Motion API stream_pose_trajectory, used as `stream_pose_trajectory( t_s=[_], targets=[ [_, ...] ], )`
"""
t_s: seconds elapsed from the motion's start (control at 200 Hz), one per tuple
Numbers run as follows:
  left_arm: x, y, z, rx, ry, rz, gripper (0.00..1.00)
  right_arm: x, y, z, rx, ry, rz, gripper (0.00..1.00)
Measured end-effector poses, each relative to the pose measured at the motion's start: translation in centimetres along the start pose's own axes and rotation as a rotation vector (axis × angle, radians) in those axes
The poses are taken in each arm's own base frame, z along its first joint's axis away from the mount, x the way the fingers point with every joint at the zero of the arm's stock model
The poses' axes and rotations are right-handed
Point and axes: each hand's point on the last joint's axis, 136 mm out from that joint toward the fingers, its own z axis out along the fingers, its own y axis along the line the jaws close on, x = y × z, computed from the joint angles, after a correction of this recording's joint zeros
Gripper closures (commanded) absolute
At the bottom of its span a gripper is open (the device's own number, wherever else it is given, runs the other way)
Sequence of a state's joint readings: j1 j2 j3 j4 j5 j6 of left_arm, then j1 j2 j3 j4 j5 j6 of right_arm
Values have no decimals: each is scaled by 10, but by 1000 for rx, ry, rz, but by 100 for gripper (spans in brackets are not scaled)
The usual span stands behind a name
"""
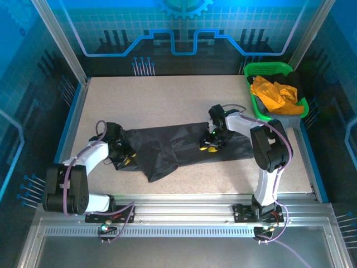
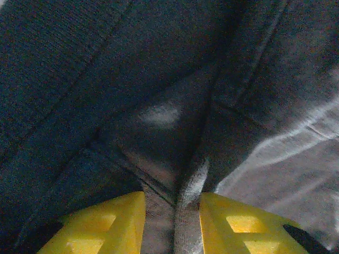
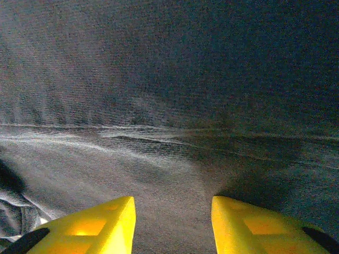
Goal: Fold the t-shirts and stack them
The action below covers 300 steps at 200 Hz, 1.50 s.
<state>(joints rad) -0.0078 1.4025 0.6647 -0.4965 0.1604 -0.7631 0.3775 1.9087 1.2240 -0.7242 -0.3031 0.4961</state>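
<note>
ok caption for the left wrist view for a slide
left pincer open over a raised fold of the black t-shirt

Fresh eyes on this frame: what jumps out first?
The big black t-shirt sprawls across the middle of the table. The left gripper is at its left end with a ridge of cloth between its open fingers, and the right gripper is down on its right half, jaws apart. Next comes the green basket at the far right corner, with an orange-yellow shirt heaped in it.
</note>
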Motion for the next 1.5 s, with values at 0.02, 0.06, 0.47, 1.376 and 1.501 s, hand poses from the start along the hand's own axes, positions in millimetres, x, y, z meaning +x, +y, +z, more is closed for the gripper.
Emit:
stream_pose_trajectory(
  t_s=[0.02, 0.06, 0.47, 1.376, 1.501],
  targets=[
    [0, 0, 0, 1, 0, 2, 70, 0, 0, 0, 0, 0, 0, 57],
    [-1, -2, 0, 5, -4, 4, 71, 0, 0, 0, 0, 0, 1, 57],
    [-6, -9, -2, 29, -24, 14, 70, 0, -4, 1, -3, 1, 10, 57],
    [-12, -18, -11, 19, -61, 37, 100, 0, -4, 2, -8, 6, 14, 58],
    [-17, -27, -31, 48, -105, 33, 100, 0, -5, 2, -5, 5, 16, 58]
  ],
)
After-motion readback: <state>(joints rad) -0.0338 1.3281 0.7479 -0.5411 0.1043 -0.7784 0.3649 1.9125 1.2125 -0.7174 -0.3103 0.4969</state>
